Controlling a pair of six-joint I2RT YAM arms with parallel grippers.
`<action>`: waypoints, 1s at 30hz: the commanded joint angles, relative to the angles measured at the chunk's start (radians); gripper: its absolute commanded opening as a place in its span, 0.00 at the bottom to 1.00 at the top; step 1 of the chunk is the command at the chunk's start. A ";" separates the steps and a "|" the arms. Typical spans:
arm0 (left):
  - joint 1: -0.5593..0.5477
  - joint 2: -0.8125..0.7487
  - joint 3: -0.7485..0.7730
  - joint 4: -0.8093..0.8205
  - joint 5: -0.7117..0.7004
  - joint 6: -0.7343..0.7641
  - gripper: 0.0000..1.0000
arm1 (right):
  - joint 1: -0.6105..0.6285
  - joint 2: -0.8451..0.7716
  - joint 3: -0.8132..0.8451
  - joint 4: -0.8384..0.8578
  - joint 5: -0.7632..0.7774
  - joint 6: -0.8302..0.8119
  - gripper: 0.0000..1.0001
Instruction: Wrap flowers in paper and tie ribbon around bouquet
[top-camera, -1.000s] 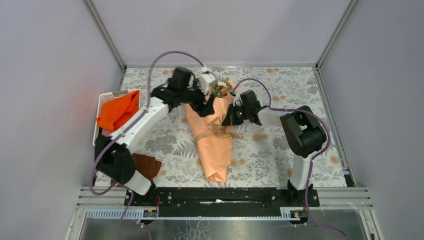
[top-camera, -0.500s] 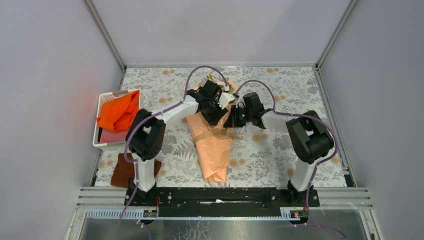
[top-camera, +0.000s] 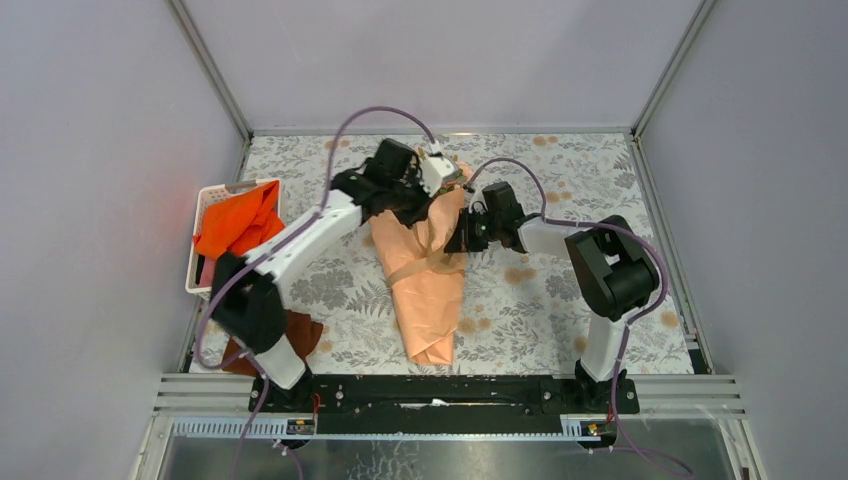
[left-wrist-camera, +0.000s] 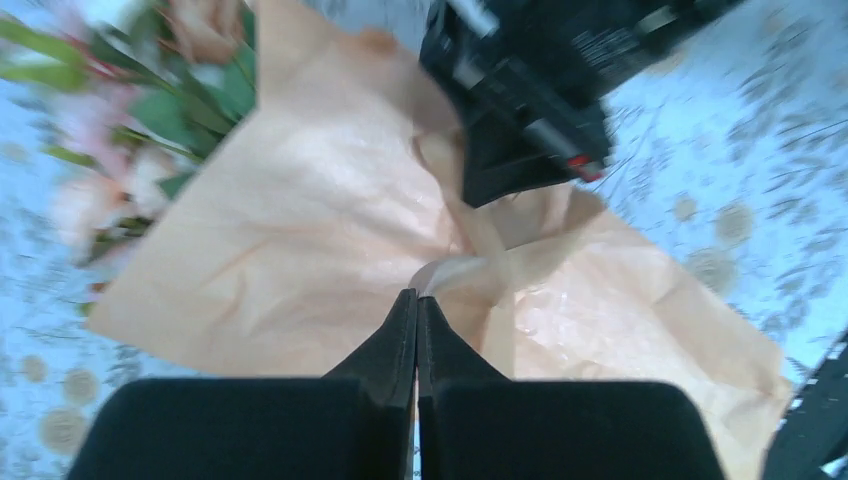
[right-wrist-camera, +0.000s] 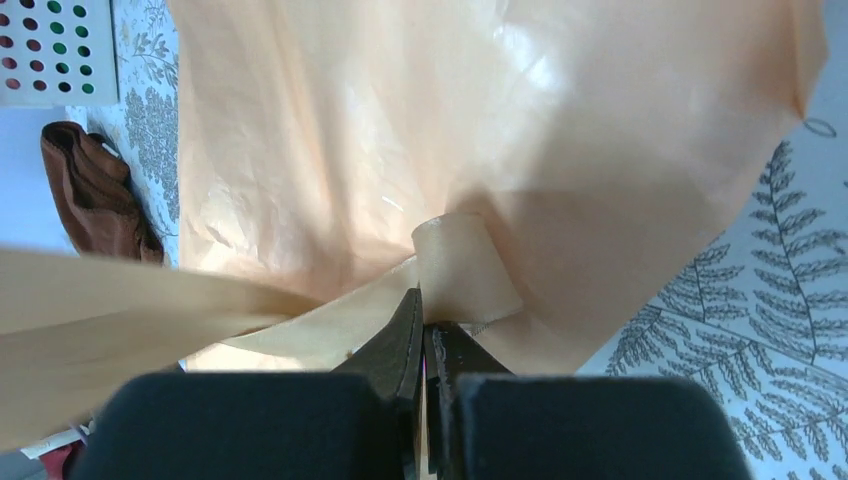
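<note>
Top external view. Shows the bouquet (top-camera: 428, 290), a crinkly peach-orange paper cone holding pale pink roses, lying mid-frame on a floral-patterned table (top-camera: 560, 170), open end toward the top of the frame and narrow tail toward the bottom. Shows a narrow, flat tan-peach ribbon (top-camera: 425, 263) crossing the cone's middle. Places the left gripper (top-camera: 420, 213) at the cone's upper left and the right gripper (top-camera: 460, 239) at its right edge, close together. Left wrist view: reveals black fingers (left-wrist-camera: 395, 340) pressed together, tips apparently pinching the ribbon's end, held up above the paper (left-wrist-camera: 300, 200), with the flowers (left-wrist-camera: 190, 90), pink blooms and green leaves, blurred at upper left. Right wrist view: likewise pressed together, nipping a curl of ribbon, a long strip trailing off to the left edge. Compared with a second ago: left jaws spread then, shut now, after a swing across the cone and back. Suggests both ribbon ends now gripped, wrapping done, knot-tightening likely next. Also at far left: a white perforated basket (top-camera: 240, 185) holding bright orange cloth (top-camera: 235, 228), and dark brown cloth (top-camera: 300, 332) below.
</note>
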 joint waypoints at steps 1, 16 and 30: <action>0.013 -0.177 -0.024 0.036 0.129 -0.058 0.00 | 0.011 0.018 0.072 0.001 -0.029 -0.017 0.00; -0.005 -0.360 0.018 -0.022 -0.009 0.113 0.00 | 0.012 0.097 0.136 -0.087 -0.064 -0.102 0.00; -0.040 -0.359 -0.041 0.080 -0.285 0.197 0.00 | 0.106 0.136 0.280 -0.407 -0.255 -0.337 0.00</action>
